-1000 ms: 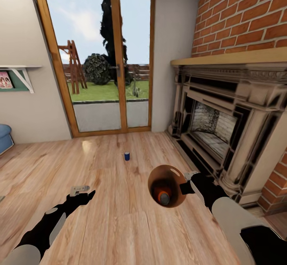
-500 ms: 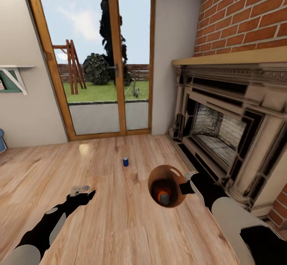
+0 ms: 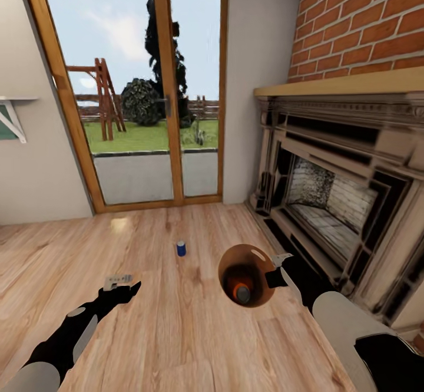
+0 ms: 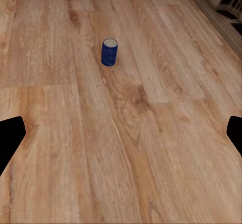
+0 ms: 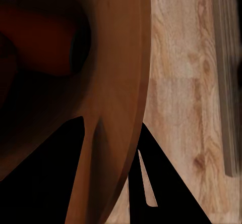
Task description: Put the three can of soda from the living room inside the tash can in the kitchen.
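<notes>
While right gripper (image 3: 274, 269) clamps trash can (image 3: 231, 260) rim, blue can (image 3: 181, 249) upright, left gripper (image 3: 119, 283) released

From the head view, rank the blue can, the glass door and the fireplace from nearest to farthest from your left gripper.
1. Blue can: on the floor, ahead and right of the left gripper.
2. Fireplace: right wall.
3. Glass door: far wall.

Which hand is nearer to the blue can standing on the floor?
The left hand. It is open and empty, with the blue can ahead of it across bare floor. The right hand grips the rim of the bin, farther to the side of the can.
</notes>
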